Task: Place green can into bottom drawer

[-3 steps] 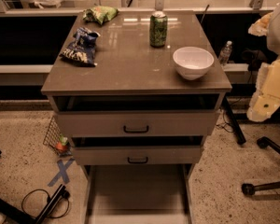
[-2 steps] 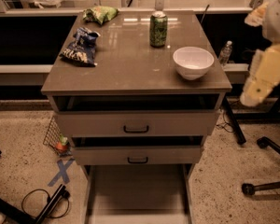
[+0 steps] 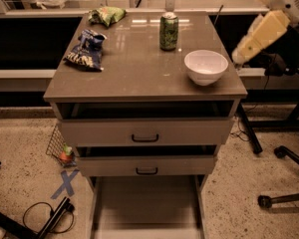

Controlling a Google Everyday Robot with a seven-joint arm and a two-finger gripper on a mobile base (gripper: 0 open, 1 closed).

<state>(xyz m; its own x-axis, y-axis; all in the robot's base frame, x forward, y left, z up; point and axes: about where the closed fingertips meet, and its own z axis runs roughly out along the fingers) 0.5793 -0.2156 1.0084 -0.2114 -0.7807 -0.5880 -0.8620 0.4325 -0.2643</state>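
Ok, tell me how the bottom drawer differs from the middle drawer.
The bottom drawer is pulled far out, its floor showing; the middle drawer is only slightly ajar. The middle drawer shows a black handle; the bottom drawer shows none. Both are grey-beige. The gripper hangs upper right, just right of the white bowl.

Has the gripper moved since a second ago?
Yes. The gripper rose and moved toward the white bowl; it is now close beside it.

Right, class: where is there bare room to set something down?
Bare: cabinet top middle and front, between blue snack bag and white bowl; also the bottom drawer floor. Crowded: back edge, with green bag and green can; gripper hangs beyond the right edge.
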